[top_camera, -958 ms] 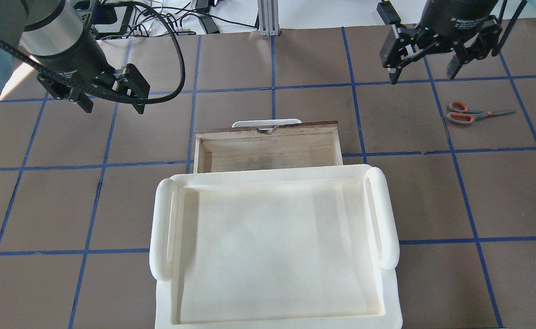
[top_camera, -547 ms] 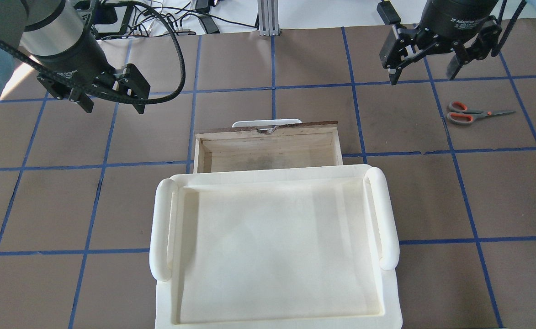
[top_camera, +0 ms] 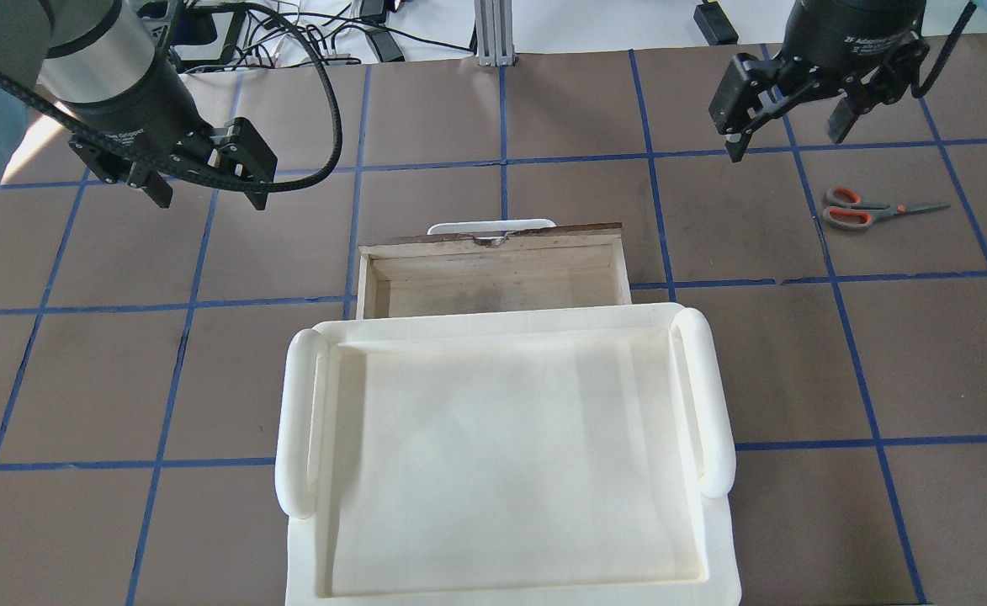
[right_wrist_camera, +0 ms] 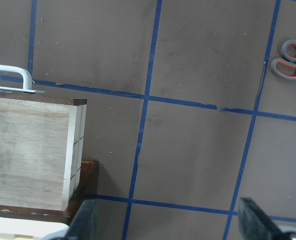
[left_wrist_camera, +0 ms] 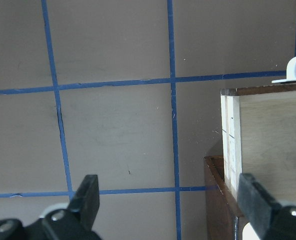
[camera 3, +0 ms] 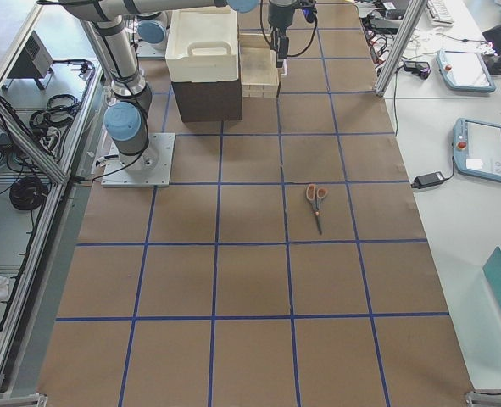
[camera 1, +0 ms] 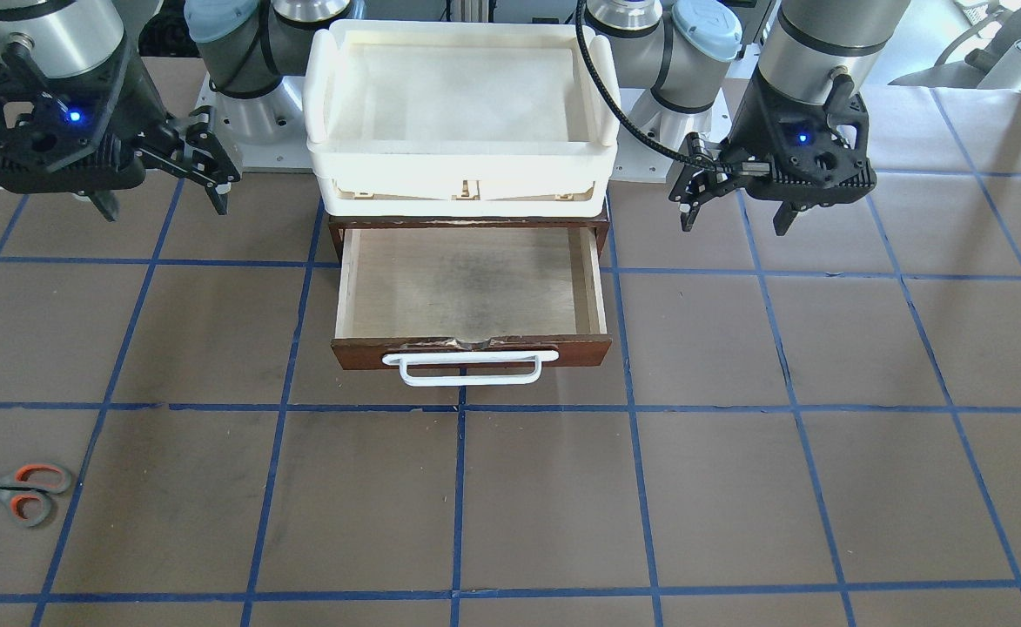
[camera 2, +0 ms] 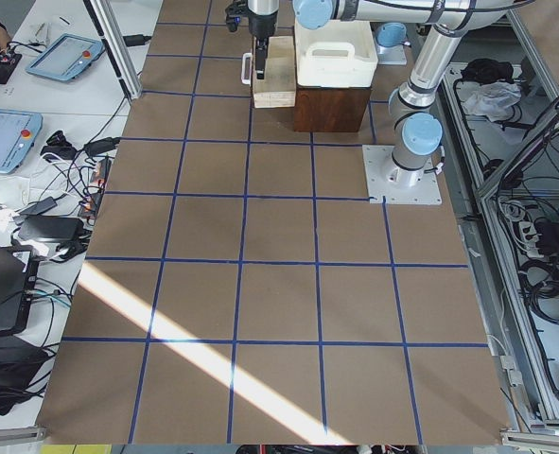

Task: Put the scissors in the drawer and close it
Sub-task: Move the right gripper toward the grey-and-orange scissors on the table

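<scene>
The scissors (top_camera: pixel 859 209) lie flat on the brown table at the right, handles toward the drawer; they also show in the front view (camera 1: pixel 14 494) and the right wrist view (right_wrist_camera: pixel 290 60). The drawer (top_camera: pixel 493 282) is pulled open and empty, its dark front and white wire handle (camera 1: pixel 471 370) facing away from the robot. My right gripper (top_camera: pixel 784 145) is open and empty, hovering short of and a little left of the scissors. My left gripper (top_camera: pixel 209 200) is open and empty, hovering left of the drawer, whose side wall shows in its wrist view (left_wrist_camera: pixel 268 140).
A cream-white plastic tray (top_camera: pixel 295 421) sits on top of the dark brown cabinet (camera 3: pixel 208 100) that houses the drawer. Blue tape lines grid the table. Cables and tablets lie beyond the table's far edge.
My right gripper has shifted a little to the right, toward the scissors' side. The left arm, drawer and scissors have not moved.
</scene>
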Motion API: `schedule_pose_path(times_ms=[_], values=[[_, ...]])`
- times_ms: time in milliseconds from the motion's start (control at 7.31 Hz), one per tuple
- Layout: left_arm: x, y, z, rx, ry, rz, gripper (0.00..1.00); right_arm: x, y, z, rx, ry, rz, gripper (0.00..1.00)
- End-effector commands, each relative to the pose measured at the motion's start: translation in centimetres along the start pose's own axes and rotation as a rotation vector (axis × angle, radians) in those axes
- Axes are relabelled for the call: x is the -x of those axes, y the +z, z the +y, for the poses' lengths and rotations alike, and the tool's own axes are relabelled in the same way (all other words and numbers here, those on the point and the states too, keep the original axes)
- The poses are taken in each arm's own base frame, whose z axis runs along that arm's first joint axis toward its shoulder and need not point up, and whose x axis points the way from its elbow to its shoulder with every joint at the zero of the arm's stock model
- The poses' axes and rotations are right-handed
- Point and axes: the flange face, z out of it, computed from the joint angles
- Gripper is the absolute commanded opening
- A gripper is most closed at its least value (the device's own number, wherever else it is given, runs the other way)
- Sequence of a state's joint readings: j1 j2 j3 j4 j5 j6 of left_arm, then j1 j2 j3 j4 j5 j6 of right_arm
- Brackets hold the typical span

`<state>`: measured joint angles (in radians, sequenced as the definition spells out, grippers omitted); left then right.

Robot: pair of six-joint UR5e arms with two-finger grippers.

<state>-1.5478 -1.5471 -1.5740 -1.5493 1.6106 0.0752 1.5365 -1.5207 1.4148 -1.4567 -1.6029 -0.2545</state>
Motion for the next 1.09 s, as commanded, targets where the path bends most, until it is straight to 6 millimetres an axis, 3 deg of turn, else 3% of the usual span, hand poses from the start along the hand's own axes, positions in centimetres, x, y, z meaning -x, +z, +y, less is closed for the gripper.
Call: schedule_pose_path(times_ms=[0, 137, 411, 547, 821, 958], values=[[0.1, 0.0, 0.0, -0.001, -0.002, 0.0, 1.0, -6.9, 1.9, -0.4, 0.003, -0.348, -0.01, 1.0], [0.1, 0.0, 0.0, 0.001, -0.001, 0.0, 1.0, -11.6, 3.7, -0.2, -0.008, -0.443, -0.001, 1.0], [0.1, 0.0, 0.0, 0.002, -0.001, -0.001, 1.0, -20.5, 10.8, -1.1, -0.04, -0.753, 0.044, 0.99], [0.1, 0.0, 0.0, 0.002, -0.001, -0.001, 1.0, -24.6, 16.2, -2.1, -0.034, -0.901, 0.003, 0.99], [0.1, 0.0, 0.0, 0.001, -0.001, -0.005, 1.0, -30.5, 24.6, -4.2, -0.094, -1.124, 0.003, 0.99], [0.1, 0.0, 0.0, 0.002, -0.001, -0.003, 1.0, -31.4, 28.0, -5.5, -0.113, -1.2, 0.028, 0.94]])
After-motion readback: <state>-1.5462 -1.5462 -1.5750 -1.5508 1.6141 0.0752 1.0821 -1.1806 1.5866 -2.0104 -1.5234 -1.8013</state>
